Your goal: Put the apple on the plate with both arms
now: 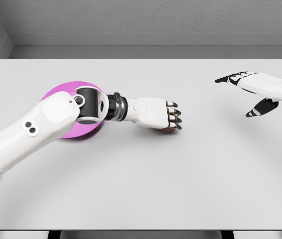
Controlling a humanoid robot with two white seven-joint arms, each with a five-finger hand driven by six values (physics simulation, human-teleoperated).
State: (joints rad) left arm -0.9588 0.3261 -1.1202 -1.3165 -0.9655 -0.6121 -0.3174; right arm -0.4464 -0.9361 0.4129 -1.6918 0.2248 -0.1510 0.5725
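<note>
Head view: left hand (157,114) curled over apple (168,130).

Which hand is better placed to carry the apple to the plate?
Left. The left hand is already curled over the apple, and the plate lies under that arm. The right hand hovers open, far off.

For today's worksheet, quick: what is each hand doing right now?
Left hand: closed over the apple on the table.
Right hand: open, holding nothing.
</note>
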